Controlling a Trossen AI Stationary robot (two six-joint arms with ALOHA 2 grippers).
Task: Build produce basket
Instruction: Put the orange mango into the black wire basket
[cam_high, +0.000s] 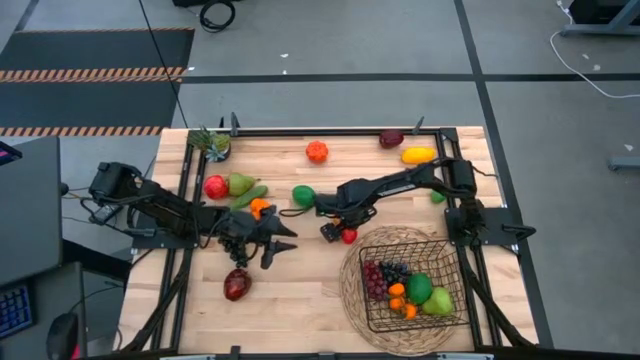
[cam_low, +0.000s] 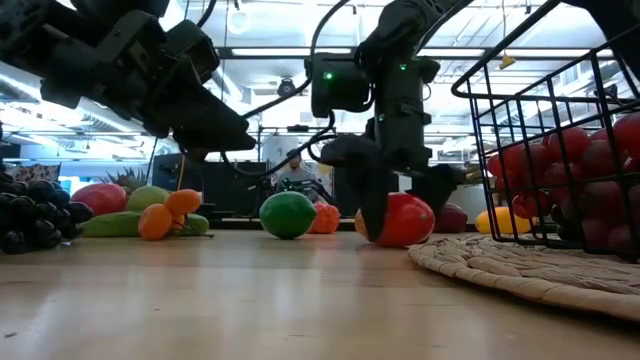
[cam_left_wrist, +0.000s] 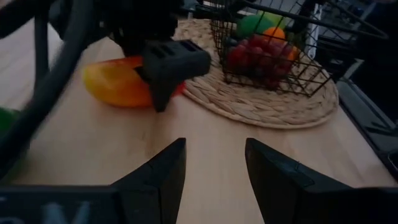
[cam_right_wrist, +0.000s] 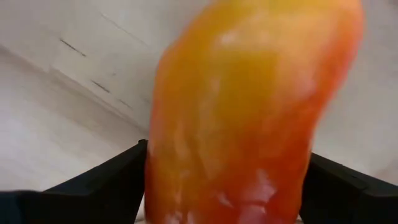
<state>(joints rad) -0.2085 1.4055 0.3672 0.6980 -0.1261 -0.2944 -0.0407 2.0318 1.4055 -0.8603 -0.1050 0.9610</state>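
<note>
A red-and-yellow fruit (cam_high: 348, 236) lies on the table just left of the round woven mat (cam_high: 352, 292). My right gripper (cam_high: 342, 230) stands over it, pointing down and open, with one finger on each side of it (cam_right_wrist: 236, 93). On the mat stands the black wire basket (cam_high: 450, 262), holding red grapes (cam_high: 374, 278), dark grapes, small oranges and green pears. My left gripper (cam_high: 283, 243) hovers at the table's left, open and with nothing between its fingers (cam_left_wrist: 214, 162), pointing toward the fruit and the basket. My right gripper straddles the red-and-yellow fruit (cam_low: 408, 220) from above, its fingers (cam_right_wrist: 118, 183) close along the fruit's two sides. Whether they touch it I cannot tell. The fruit rests on the table.
Loose produce lies about the table: a green fruit (cam_high: 303, 195), a red apple (cam_high: 215, 186), a green pear (cam_high: 240, 184), a cucumber (cam_high: 250, 197), an orange (cam_high: 317, 151) at the far edge, a yellow fruit (cam_high: 418, 155), and a dark red one (cam_high: 237, 285) near the front.
</note>
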